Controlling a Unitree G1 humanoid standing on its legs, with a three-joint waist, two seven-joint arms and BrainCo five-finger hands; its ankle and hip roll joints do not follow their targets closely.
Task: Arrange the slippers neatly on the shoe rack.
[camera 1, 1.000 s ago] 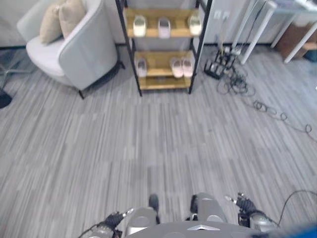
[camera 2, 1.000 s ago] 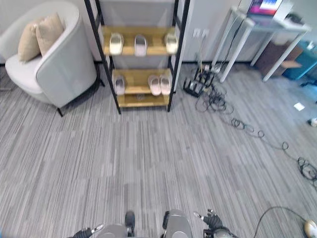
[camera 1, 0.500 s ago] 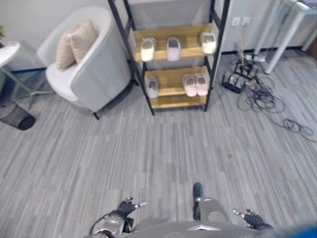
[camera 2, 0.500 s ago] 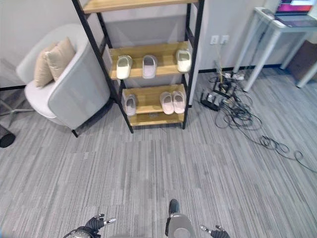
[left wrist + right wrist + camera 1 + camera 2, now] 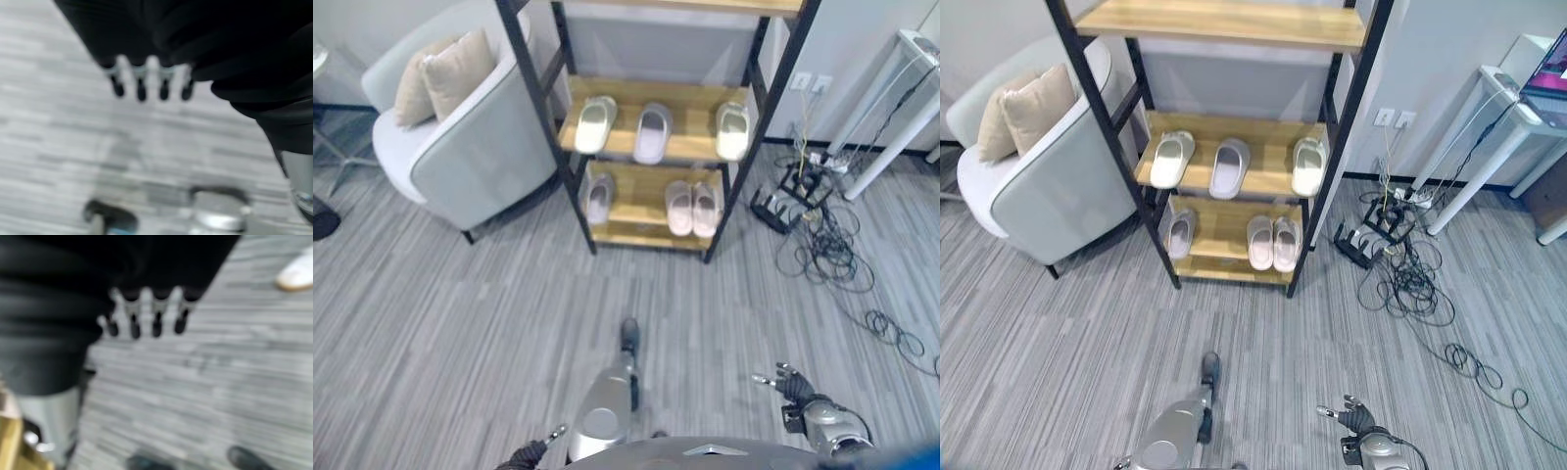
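The shoe rack has a black frame and wooden shelves. Three single slippers lie apart on its middle shelf: a pale green one, a grey one and a whitish one. On the lower shelf a grey slipper lies at the left and a pink pair sits side by side. My right hand hangs low over the floor, open and empty. My left hand shows at the bottom edge, its fingers straight with nothing in them.
A grey armchair with two beige cushions stands left of the rack. Tangled cables and a power strip lie on the floor to its right, beside white table legs. A pale shoe-shaped thing lies on the floor.
The camera has moved nearer to the rack, which now looms larger and more central. Both hands stay low and empty.
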